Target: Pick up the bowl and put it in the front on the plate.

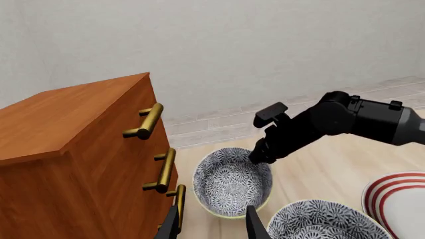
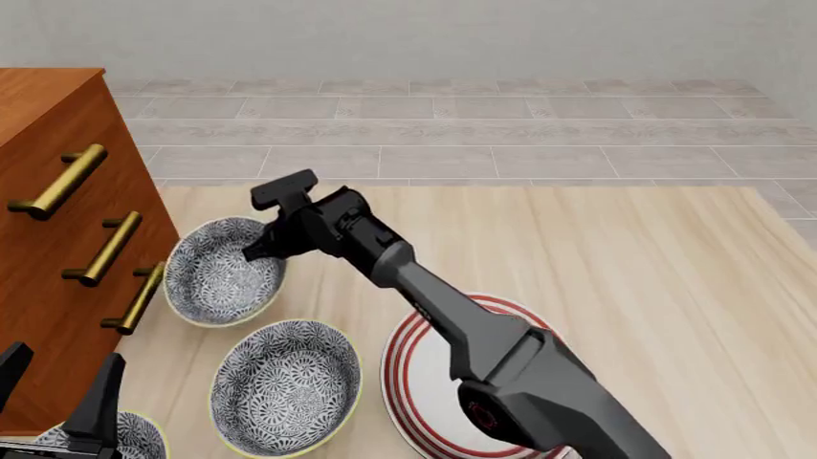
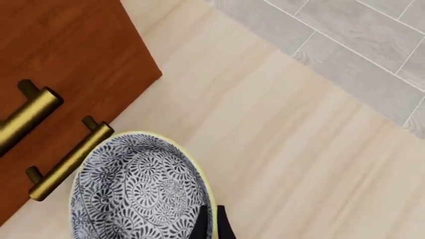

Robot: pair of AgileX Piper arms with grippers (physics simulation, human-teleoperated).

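The worry starts on my left, at the wooden cabinet: the bowl sits on the table just beside its brass handles, so a lift that drifts that way could knock the rim into a handle and twist the bowl out of the fingers. The hold itself looks thin. In the right wrist view the two fingers pinch only the yellow rim, nearly closed on it, so I judge the bowl could swing or slip once its weight comes off the table.

Next along is the second bowl, close to the first. A low carry toward the plate could clip it. My own forearm also lies across that plate, which hides much of the landing spot.

As for the pincers: the right gripper is clamped on the far bowl's right-hand rim, one finger inside and one outside, the gap barely wider than the wall. The left gripper hangs low at the near left with its fingers spread wide and nothing between them, above a third bowl at the table's near edge.
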